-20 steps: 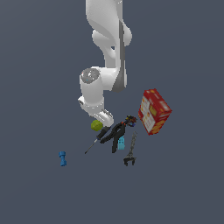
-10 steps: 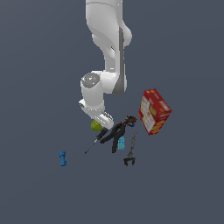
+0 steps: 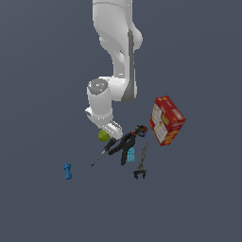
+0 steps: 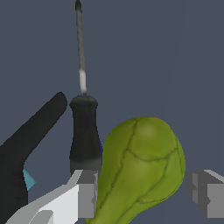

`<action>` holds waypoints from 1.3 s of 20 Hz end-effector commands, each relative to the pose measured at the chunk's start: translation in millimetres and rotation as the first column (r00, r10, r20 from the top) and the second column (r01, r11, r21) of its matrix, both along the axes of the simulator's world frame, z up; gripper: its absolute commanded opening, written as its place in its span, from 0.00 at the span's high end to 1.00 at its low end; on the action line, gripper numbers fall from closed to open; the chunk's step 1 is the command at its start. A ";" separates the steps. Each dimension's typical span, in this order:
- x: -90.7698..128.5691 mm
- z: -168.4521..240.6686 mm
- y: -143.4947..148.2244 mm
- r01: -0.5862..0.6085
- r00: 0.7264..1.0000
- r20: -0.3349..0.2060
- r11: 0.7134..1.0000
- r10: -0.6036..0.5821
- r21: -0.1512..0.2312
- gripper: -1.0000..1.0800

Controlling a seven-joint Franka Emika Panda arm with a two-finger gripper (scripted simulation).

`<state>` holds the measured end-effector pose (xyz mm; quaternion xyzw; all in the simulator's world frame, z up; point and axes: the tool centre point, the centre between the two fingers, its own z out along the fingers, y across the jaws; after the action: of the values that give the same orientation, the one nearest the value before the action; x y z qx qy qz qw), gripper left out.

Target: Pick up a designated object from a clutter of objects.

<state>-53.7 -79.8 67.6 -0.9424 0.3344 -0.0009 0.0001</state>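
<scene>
Claw (image 4: 142, 192) open, straddling the green pear (image 4: 142, 168) at the clutter's edge, beside the screwdriver (image 4: 84, 131). One finger (image 4: 85, 192) wedged between pear and screwdriver handle: likely to nudge either, or let the lumpy pear roll out on closing. Black clamp (image 4: 26, 144) crowds that side; opposite finger side open.

Both renders are evenly, flatly lit against a plain slate-grey ground — no cast shadows and no glare. The white arm (image 3: 116, 56) shades softly to grey along one side. The exterior view is coarse, its small things pixelated; the wrist view is sharper — the fruit (image 4: 140, 168) shows only soft highlights.
</scene>
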 end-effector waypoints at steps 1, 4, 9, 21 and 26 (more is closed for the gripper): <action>-0.2 1.6 0.7 0.000 1.000 0.000 1.000 0.000 0.000 1.00; -1.6 7.0 2.9 0.000 1.000 0.000 1.000 0.000 0.000 1.00; -6.0 23.9 9.5 0.000 1.000 0.000 1.000 0.000 0.000 1.00; -26.2 104.8 40.3 0.000 1.000 0.000 1.000 0.000 -0.002 1.00; -36.9 148.9 56.9 0.000 1.000 0.000 1.000 0.000 -0.004 1.00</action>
<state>-87.4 -27.9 202.0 -0.9424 0.3345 -0.0002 -0.0015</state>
